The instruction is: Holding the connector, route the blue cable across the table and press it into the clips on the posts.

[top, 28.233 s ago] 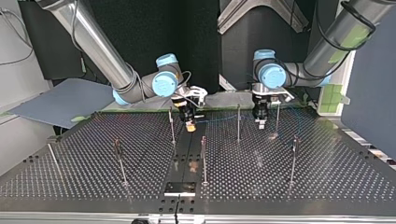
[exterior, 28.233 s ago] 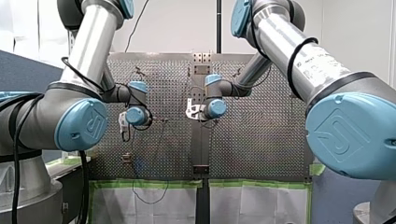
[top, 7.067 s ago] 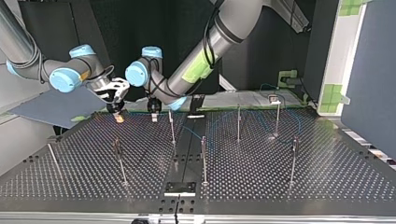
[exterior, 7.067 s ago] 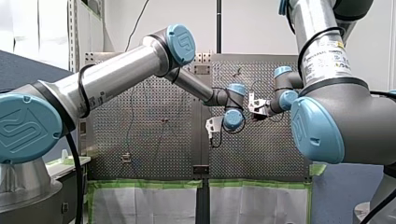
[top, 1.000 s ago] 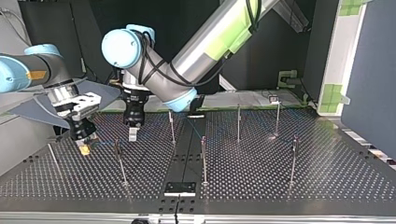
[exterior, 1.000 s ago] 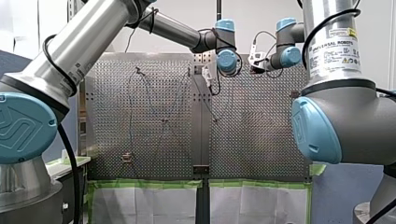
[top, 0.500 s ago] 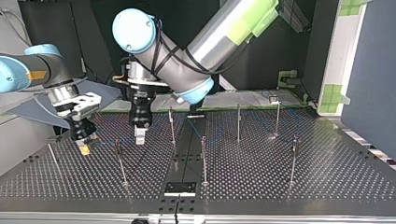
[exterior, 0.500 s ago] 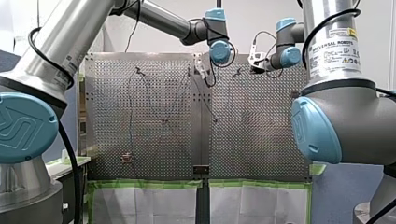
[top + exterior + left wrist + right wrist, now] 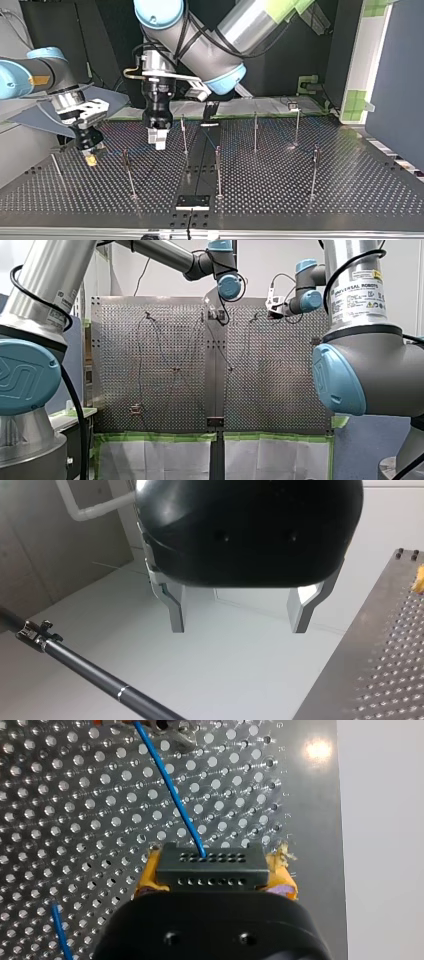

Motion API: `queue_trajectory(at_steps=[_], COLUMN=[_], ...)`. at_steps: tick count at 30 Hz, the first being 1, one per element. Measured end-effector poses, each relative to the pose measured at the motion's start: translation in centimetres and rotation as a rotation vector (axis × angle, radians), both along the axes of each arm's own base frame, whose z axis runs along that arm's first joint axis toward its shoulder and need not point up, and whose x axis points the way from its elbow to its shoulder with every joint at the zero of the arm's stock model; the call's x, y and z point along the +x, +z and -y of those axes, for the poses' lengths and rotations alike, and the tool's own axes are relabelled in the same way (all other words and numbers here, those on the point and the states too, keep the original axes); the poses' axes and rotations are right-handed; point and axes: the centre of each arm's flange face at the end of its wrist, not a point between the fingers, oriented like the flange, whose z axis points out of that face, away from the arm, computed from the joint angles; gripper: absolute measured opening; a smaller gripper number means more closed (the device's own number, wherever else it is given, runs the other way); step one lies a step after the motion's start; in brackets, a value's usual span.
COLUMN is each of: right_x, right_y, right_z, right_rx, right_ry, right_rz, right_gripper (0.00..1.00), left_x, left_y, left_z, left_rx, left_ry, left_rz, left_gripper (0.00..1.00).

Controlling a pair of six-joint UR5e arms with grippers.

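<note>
Where it sits clamped between the 2 yellow pads [image 9: 146,879] of my right end effector [image 9: 214,872], the black connector [image 9: 210,867] shows 2 rows of small holes to the right wrist view. The blue cable [image 9: 170,795] leaves the connector's far edge and runs in 1 straight line over the perforated surface [image 9: 75,795] to a small metal piece [image 9: 175,732] ahead of the end effector. A second short stretch of blue lies on the surface beside the end effector.

Seen in the top view, my right end effector stands low at the view's left, its yellow tip close over the surface; whether it touches I cannot tell. A thin post [image 9: 127,170] stands near it, and a faint blue line runs between the 2.

My left end effector [image 9: 240,617] is open and empty, its 2 metal fingers [image 9: 176,607] well apart. In the top view it hangs above the surface, between my right end effector and a second post [image 9: 183,131]; more posts stand toward that view's right. In the left wrist view a dark rod [image 9: 75,665] with a small clip at its end crosses beyond the fingers.
</note>
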Motion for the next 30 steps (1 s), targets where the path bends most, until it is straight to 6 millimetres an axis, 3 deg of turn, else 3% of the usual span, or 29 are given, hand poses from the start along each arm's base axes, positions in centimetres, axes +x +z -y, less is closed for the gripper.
queue_trajectory(at_steps=[11,30], right_x=[0.0,-0.1], right_y=[0.0,-0.1], right_z=[0.0,0.1], right_rx=[0.000,0.001], right_ry=[-0.001,-0.001], right_rz=[-0.001,-0.002], right_gripper=[0.00,0.00], left_x=[-1.5,-1.7], left_y=[-4.7,-11.1], left_z=[1.1,-0.3], left_rx=[-0.016,-0.085], left_ry=[-0.048,-0.096], left_rz=[-0.011,-0.016], left_gripper=[1.00,1.00])
